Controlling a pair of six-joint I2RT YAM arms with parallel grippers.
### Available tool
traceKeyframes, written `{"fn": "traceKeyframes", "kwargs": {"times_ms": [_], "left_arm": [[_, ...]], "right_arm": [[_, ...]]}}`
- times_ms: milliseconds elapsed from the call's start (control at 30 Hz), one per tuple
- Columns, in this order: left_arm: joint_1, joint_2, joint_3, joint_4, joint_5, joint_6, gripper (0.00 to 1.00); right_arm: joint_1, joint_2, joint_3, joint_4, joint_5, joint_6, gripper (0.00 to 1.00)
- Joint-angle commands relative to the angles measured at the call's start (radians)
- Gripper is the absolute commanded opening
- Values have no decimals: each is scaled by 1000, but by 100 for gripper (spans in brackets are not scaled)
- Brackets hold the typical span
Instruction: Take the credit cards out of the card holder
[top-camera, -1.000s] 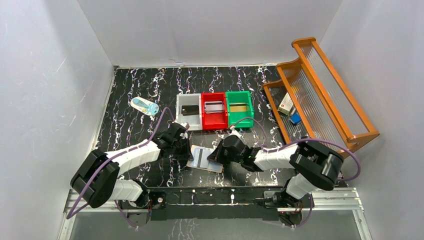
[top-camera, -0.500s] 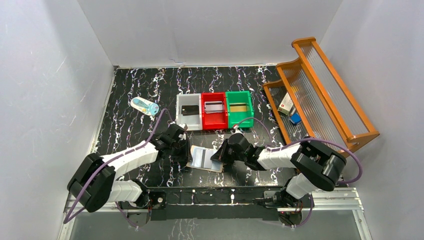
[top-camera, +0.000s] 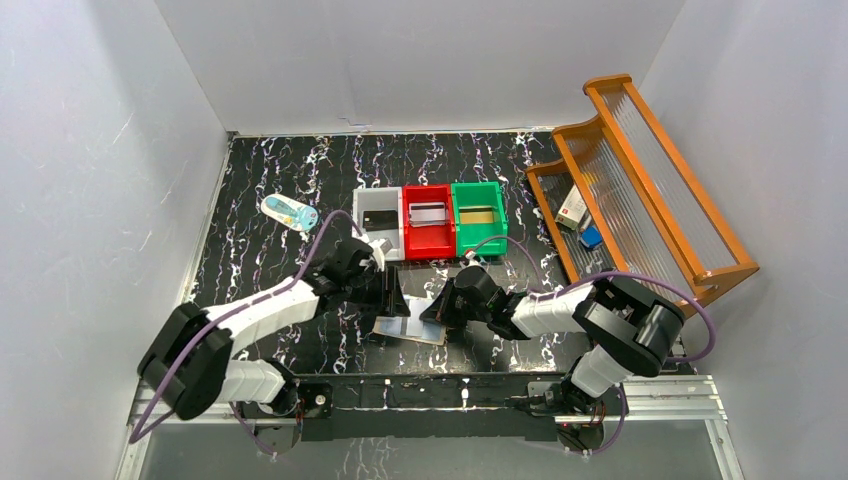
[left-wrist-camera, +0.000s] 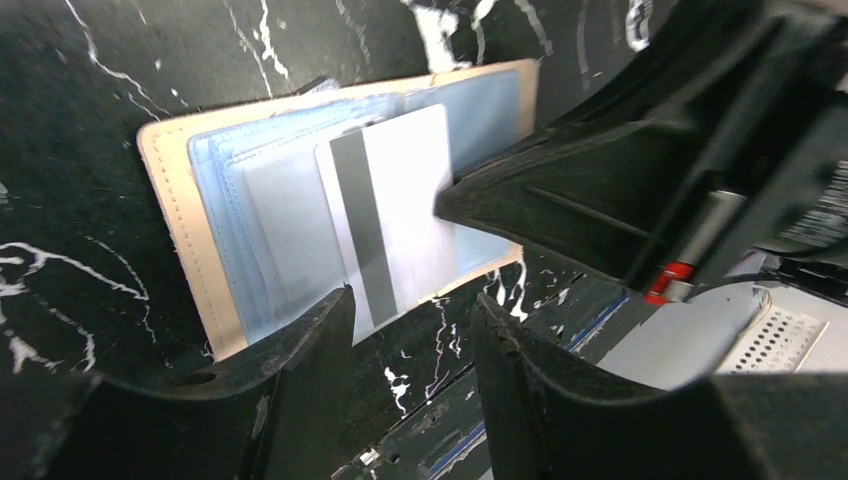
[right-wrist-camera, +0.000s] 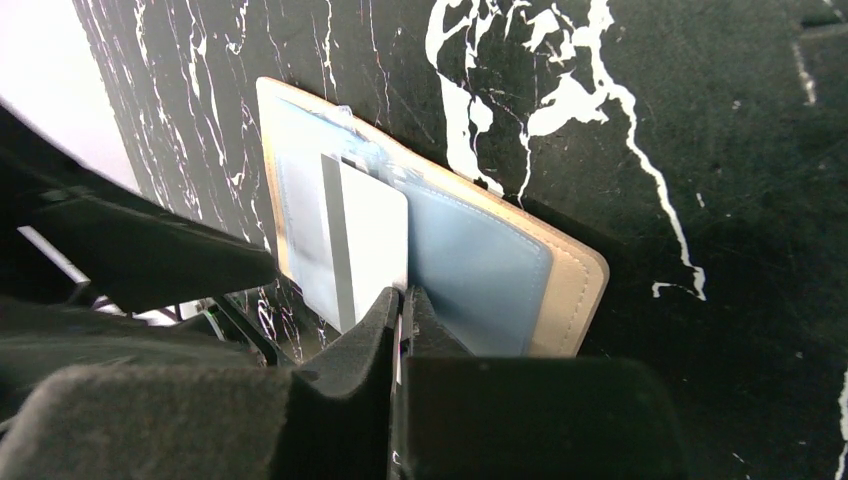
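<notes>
Where the card holder (left-wrist-camera: 175, 210) is found: laid open and flat on the black marbled table (top-camera: 260, 250), between the two grippers, pale blue pockets turned up.
Card at holder: striped card (left-wrist-camera: 400, 200), silvery-white with one dark band, seen lying aslant across the inner pockets. How far it is tucked in cannot be told.
Left gripper (left-wrist-camera: 410, 305): held just above the holder's near edge. Jaws are parted to a moderate gap and nothing is held between them.
Right gripper (right-wrist-camera: 400, 300): brought in from the opposite side, jaws pressed together. Tips are set against the middle of one edge of the striped card and the blue pocket beside it. Whether the card is nipped cannot be told.
Bins: white bin (top-camera: 375, 246), red bin (top-camera: 428, 243) and green bin (top-camera: 478, 244) are set touching in a row beyond the holder.
Bin contents: black card (top-camera: 378, 220) in white, grey card (top-camera: 428, 213) in red, gold card (top-camera: 478, 215) in green.
Rack: wooden rack (top-camera: 650, 190) is placed at the table's right side, with small boxes (top-camera: 575, 210) on its low shelf.
Stray item: pale packet (top-camera: 288, 212) is noted well left of the bins.
</notes>
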Motion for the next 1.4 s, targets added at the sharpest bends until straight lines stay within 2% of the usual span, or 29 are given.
{"fn": "traceKeyframes", "kwargs": {"times_ms": [0, 167, 367, 533, 667, 767, 867, 1100, 1200, 1367], "left_arm": [[-5, 102, 25, 32, 126, 11, 44], [-9, 155, 23, -4, 88, 34, 40], [-13, 192, 46, -123, 0, 106, 37], [-20, 217, 38, -138, -16, 110, 32], [-21, 218, 36, -137, -25, 109, 30], [-21, 219, 35, -137, -26, 111, 29], [-23, 218, 31, -137, -28, 109, 28], [-24, 202, 23, -137, -47, 102, 28], [-24, 184, 22, -140, -59, 101, 33], [-25, 170, 21, -148, -71, 95, 34]], "right_arm": [[-4, -8, -1, -46, 26, -22, 8], [-7, -21, -4, -25, 17, -17, 10], [-7, -44, -56, 108, -14, -2, 25], [-8, -23, -74, 190, -43, 22, 31], [-10, 28, -77, 273, -73, 46, 32], [-10, 67, -72, 301, -90, 57, 32], [-10, 70, -60, 253, -72, 46, 31], [-10, -7, -77, 165, 0, 20, 9], [-11, -57, -87, 105, 38, 7, 8], [-34, -106, -101, 63, 44, -8, 8]]}}
